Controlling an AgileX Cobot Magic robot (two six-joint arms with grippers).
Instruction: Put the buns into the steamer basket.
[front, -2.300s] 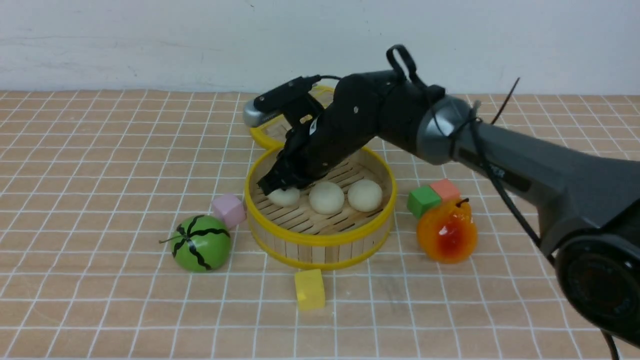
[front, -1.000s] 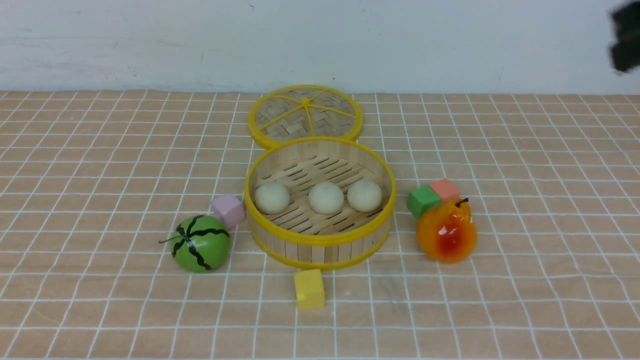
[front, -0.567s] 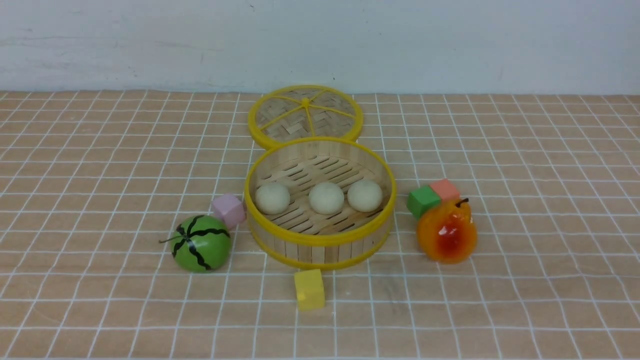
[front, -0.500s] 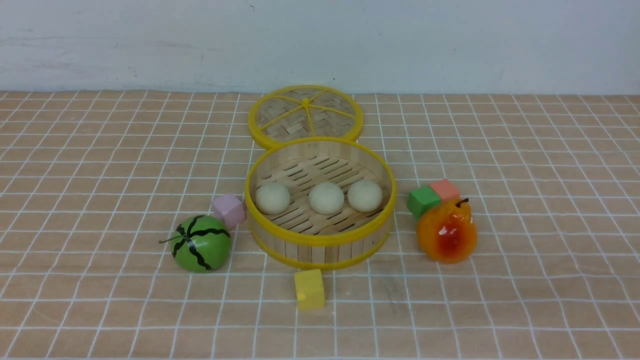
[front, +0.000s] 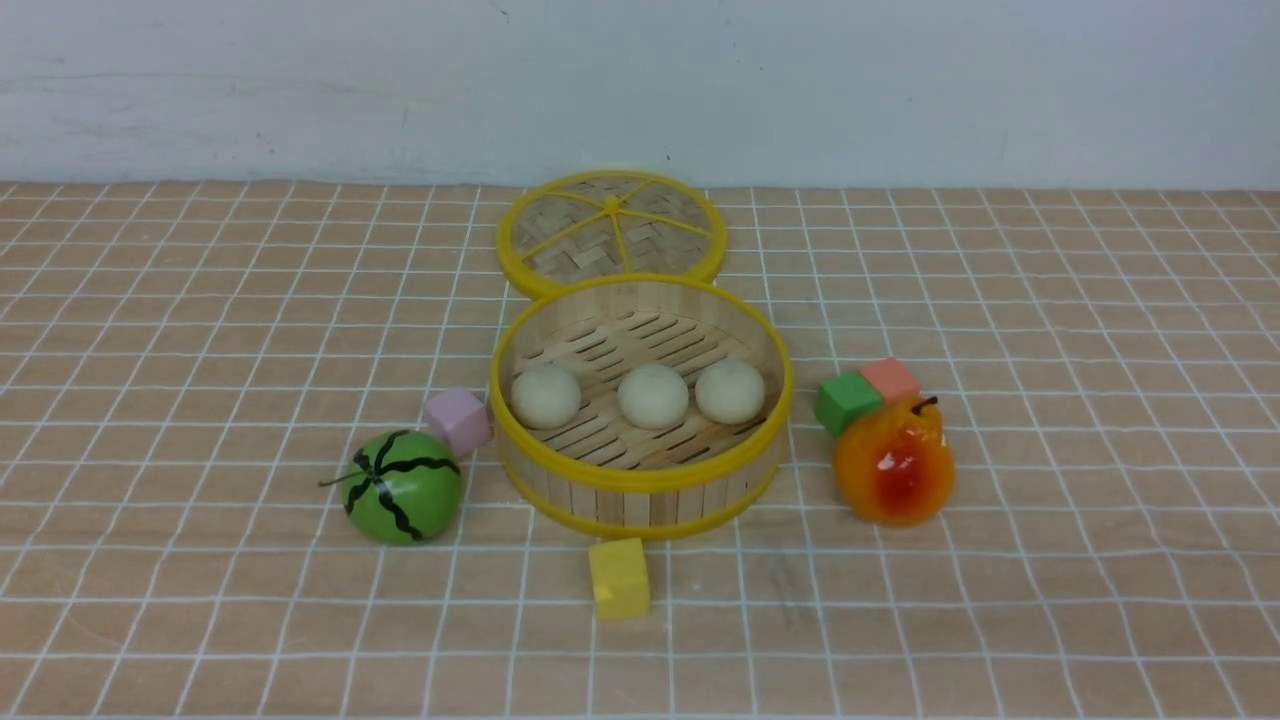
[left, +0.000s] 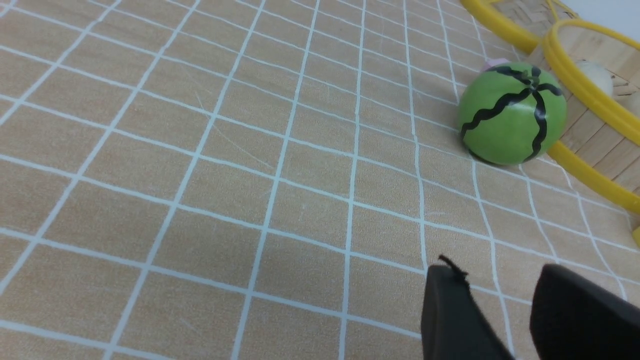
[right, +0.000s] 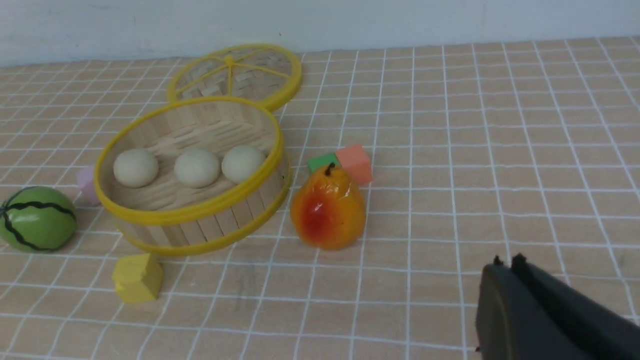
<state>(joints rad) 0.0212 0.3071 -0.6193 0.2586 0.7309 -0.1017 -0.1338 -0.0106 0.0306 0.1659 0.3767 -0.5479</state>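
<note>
Three off-white buns (front: 545, 396) (front: 652, 396) (front: 729, 391) lie in a row on the slatted floor of the steamer basket (front: 640, 484). The right wrist view shows the same buns (right: 135, 167) (right: 197, 167) (right: 243, 163) inside the steamer basket (right: 200, 230). Neither arm appears in the front view. My right gripper (right: 505, 267) hangs well off to the right of the basket, its jaws shut with nothing between them. My left gripper (left: 492, 282) hovers over bare cloth left of the basket (left: 590, 105), jaws apart and empty; one bun (left: 595, 77) peeks over the rim.
The woven lid (front: 610, 232) lies flat behind the basket. A green melon toy (front: 402, 487) and pink cube (front: 457, 420) sit at its left, a yellow cube (front: 619, 578) in front, a green cube (front: 846, 401), salmon cube (front: 889, 379) and glossy pear (front: 893, 463) at its right.
The right arm, which was reaching into the basket by the leftmost bun, has pulled back up and to the right, out of the front view. That bun has shifted slightly left; the other two stay in place.
</note>
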